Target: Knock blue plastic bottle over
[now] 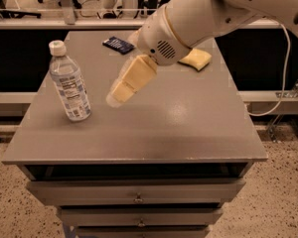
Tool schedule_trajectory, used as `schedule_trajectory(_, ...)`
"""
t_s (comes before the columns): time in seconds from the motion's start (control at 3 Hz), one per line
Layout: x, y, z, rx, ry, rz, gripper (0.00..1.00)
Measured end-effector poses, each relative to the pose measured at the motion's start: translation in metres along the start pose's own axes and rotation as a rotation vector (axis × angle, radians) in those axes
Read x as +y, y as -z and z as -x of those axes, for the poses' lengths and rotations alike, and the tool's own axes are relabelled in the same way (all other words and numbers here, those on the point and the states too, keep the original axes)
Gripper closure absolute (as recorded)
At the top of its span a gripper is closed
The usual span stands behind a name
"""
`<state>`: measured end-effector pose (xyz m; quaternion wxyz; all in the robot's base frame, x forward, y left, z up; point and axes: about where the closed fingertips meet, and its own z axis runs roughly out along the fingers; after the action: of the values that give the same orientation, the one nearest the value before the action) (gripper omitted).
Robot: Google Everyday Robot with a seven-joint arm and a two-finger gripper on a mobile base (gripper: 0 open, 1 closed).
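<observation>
The blue plastic bottle (69, 82) is a small clear bottle with a white cap and a white-and-blue label. It stands upright, leaning a little, on the left part of the grey cabinet top (179, 118). My gripper (120, 92) hangs from the big white arm that reaches in from the upper right. Its cream-coloured tip is just to the right of the bottle, at about the height of the label, with a small gap between them.
A flat dark blue packet (118, 44) lies at the back of the top. A yellow sponge (197, 59) lies at the back right, partly behind the arm. Drawers run below the front edge. A cable hangs at the right.
</observation>
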<state>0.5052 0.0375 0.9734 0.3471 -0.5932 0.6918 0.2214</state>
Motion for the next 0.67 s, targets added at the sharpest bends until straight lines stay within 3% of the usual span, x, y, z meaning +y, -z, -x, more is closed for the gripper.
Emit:
schedule_trajectory(0.33, 0.000, 0.000, 0.000, 0.000, 0.000, 0.000, 0.00)
schedule_trajectory(0.67, -0.004, -0.020, 0.010, -0.056, 0.015, 0.007, 0.00)
